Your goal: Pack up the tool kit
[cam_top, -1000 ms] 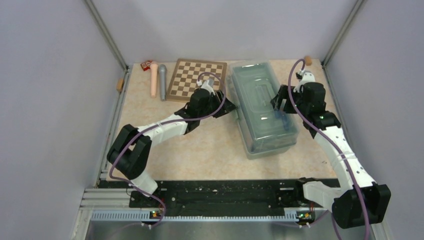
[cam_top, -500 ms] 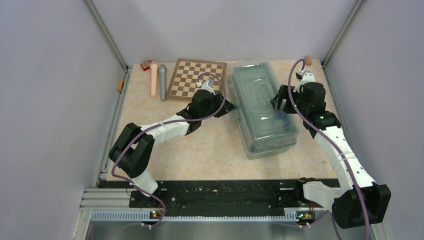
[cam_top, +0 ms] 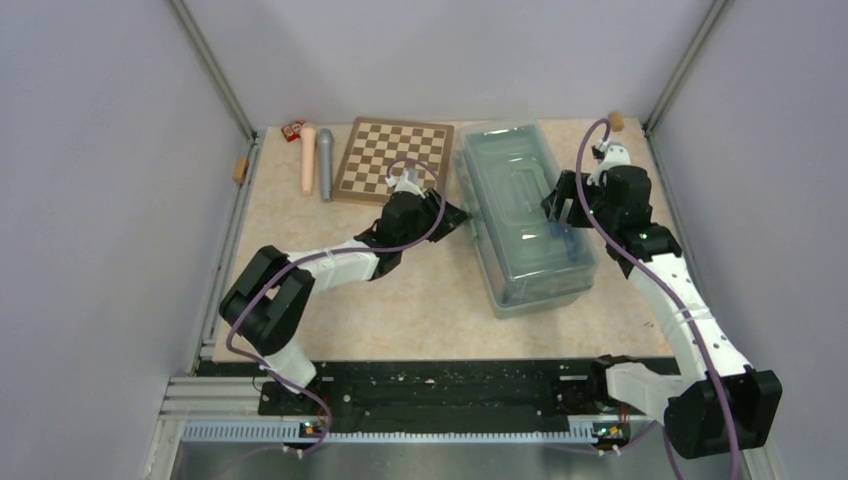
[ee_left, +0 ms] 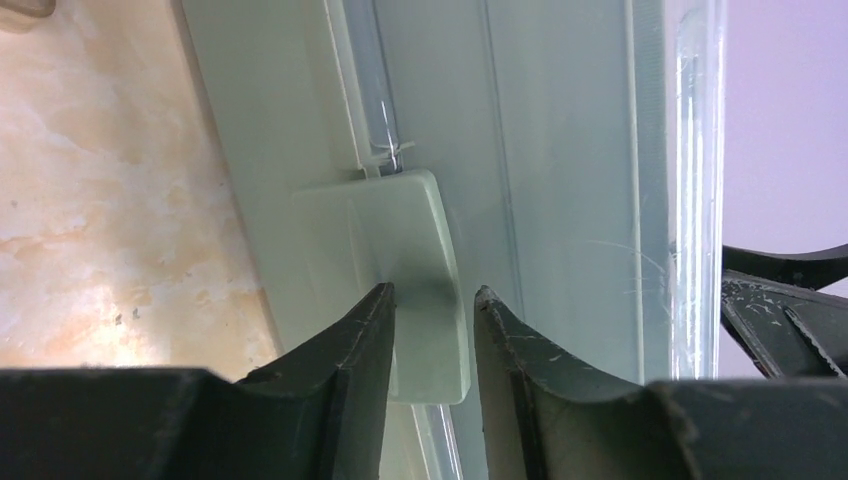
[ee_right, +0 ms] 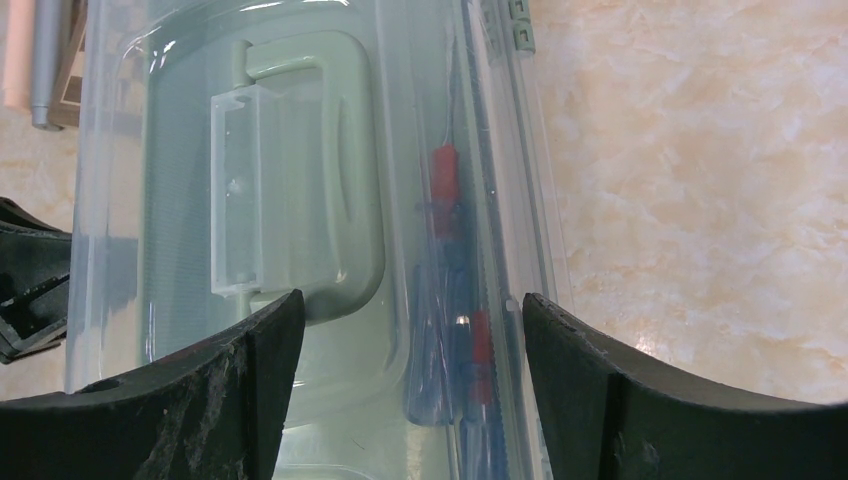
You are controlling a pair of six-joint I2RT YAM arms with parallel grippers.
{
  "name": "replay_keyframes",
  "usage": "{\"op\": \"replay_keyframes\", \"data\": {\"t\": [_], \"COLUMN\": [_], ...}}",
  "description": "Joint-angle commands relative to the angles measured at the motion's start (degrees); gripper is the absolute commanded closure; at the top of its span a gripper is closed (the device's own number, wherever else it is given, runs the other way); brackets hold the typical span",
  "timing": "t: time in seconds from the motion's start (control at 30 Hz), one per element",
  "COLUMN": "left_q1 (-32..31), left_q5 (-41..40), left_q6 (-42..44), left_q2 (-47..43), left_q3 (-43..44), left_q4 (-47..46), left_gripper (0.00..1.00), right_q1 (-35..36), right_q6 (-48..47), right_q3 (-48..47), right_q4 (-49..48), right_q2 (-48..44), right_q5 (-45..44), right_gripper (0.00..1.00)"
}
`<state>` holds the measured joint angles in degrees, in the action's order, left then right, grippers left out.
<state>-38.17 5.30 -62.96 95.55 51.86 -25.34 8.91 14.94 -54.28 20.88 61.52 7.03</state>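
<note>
On the beige table (cam_top: 420, 310), the side latch (ee_left: 415, 230) of the closed sage-green plastic toolbox (cam_top: 525, 215) is being pressed by narrowly parted left jaws; right jaws are being held wide above. Slipping tips risk leaving it unlatched.

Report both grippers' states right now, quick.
Left gripper: jaws narrowly apart at the sage-green plastic toolbox latch; grip cannot be told.
Right gripper: jaws set wide against the toolbox's translucent lid, steadying it.
</note>
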Motion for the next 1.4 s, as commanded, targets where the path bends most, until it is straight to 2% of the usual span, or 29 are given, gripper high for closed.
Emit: {"op": "replay_keyframes", "data": {"t": [0.0,0.13,0.47,0.67,0.83,0.93,1.07,1.37], "left_q1": [-1.7,-1.8,-1.7,-1.8,-1.9,-1.7,-0.2,3.2], "left_q5": [4.8,6.3,8.6,9.6,10.3,10.2,11.4,16.2], "left_q6": [-3.3,-5.8,-10.1,-11.4,-12.3,-10.7,-6.7,-1.5], "left_q2": [3.4,5.8,10.0,12.6,14.3,13.6,11.4,10.3], "left_q3": [-0.6,-1.4,-4.1,-4.3,-4.3,-4.7,-3.7,2.5], "left_q4": [-6.2,-9.5,-23.0,-31.2,-35.5,-35.1,-29.3,-20.9], "left_gripper": [0.56,0.48,0.47,0.5,0.46,0.41,0.36,0.3], "right_q1": [2.1,2.1,2.0,2.0,2.0,2.0,2.0,2.0], "right_q6": [-0.2,-0.2,-0.3,-0.2,-0.2,-0.1,0.0,2.1], "right_q3": [1.1,1.0,0.8,0.8,0.7,0.6,-0.3,-4.6], "right_q4": [3.5,3.4,3.4,3.4,3.4,3.7,4.5,8.3], "right_q2": [-1.1,-1.2,-0.9,-0.7,-0.8,-1.2,-2.2,-8.0], "right_q5": [5.3,5.3,5.5,5.9,5.8,5.3,3.5,-8.1], "right_gripper": [0.23,0.23,0.23,0.23,0.23,0.23,0.23,0.15]}}
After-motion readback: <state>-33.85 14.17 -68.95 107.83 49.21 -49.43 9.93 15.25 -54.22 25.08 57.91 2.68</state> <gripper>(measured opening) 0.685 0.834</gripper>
